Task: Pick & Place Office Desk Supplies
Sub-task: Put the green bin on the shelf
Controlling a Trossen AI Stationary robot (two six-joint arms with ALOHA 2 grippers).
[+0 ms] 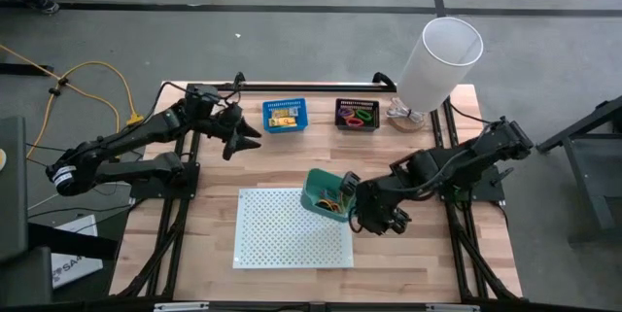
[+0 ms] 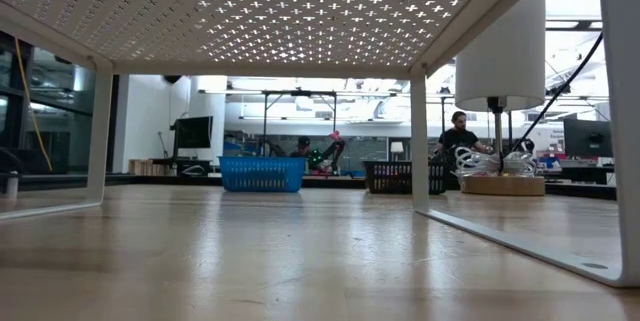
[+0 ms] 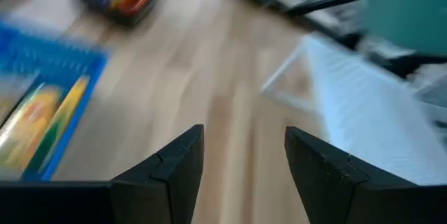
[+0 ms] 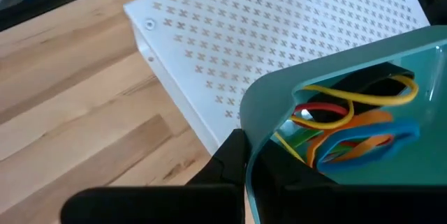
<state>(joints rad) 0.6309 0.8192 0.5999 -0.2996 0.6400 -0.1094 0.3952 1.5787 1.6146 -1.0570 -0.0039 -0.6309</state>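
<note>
Pinching the rim of the green bin, my right gripper is clamped on its wall, holding it tilted over the far right corner of the white perforated board. Inside that bin lie rubber bands in yellow, red, orange and blue. My left gripper hovers with its fingers spread wide and nothing between them, just beside the blue bin, well behind the board. Yellow-orange packets sit in that blue bin. Bright plastic loops fill the black bin, to the blue one's right on the table.
</note>
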